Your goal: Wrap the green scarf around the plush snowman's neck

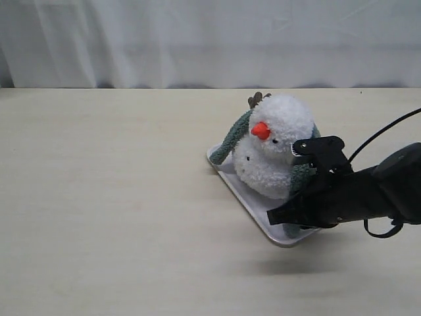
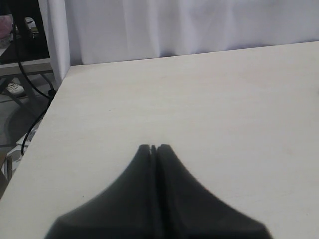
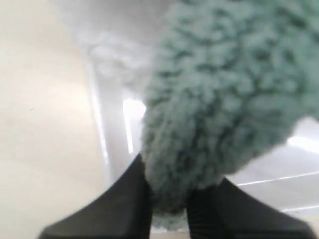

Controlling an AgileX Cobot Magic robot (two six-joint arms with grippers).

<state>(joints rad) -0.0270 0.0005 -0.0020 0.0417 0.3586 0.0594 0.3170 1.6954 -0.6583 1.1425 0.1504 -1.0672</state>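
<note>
We count one desk (image 1: pixel 99 197). One white tray (image 1: pixel 242 192) lies on it. One plush snowman (image 1: pixel 263 172) sits on tray. One green scarf (image 1: pixel 231 141) drapes behind snowman's neck (image 1: pixel 279 146), one end hanging each side. Two tools: right tool (image 3: pixel 168 191) pinches one scarf end over tray; left tool (image 2: pixel 153 148) closed, empty, above desk.

plush snowman (image 3: pixel 112 52) blurred; green scarf (image 3: pixel 224 99) cut by frame edge

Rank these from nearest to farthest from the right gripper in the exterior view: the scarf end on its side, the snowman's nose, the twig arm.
1. The green scarf's right end, pinched in the right gripper.
2. The orange nose, up-left on the head.
3. The twig arm, behind the head's top.
</note>
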